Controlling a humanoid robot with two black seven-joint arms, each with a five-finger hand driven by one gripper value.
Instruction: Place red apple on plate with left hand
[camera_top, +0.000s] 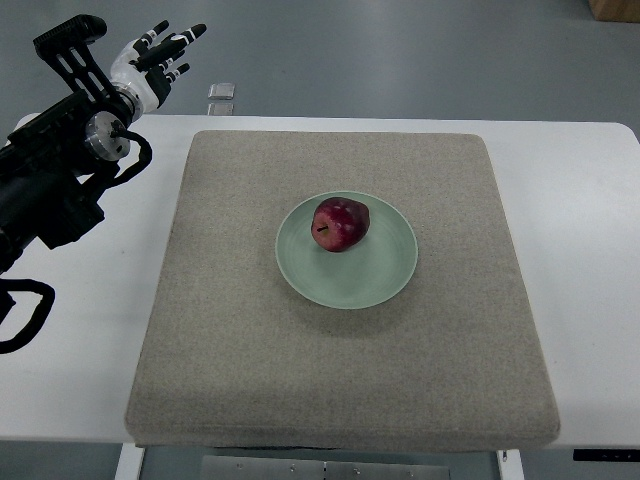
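A dark red apple (340, 223) lies on the pale green plate (380, 275), slightly left of and behind the plate's middle, stem end facing the front left. The plate rests in the middle of a beige mat (250, 340). My left hand (160, 52) is raised at the far left corner, well away from the plate, its white and black fingers (185, 38) spread and holding nothing. Its black arm comes in along the left edge. The right arm does not show.
The mat covers most of a white table (580, 200). A small grey square object (222, 91) lies on the floor beyond the table's far edge. A brown box corner (615, 8) shows at the top right.
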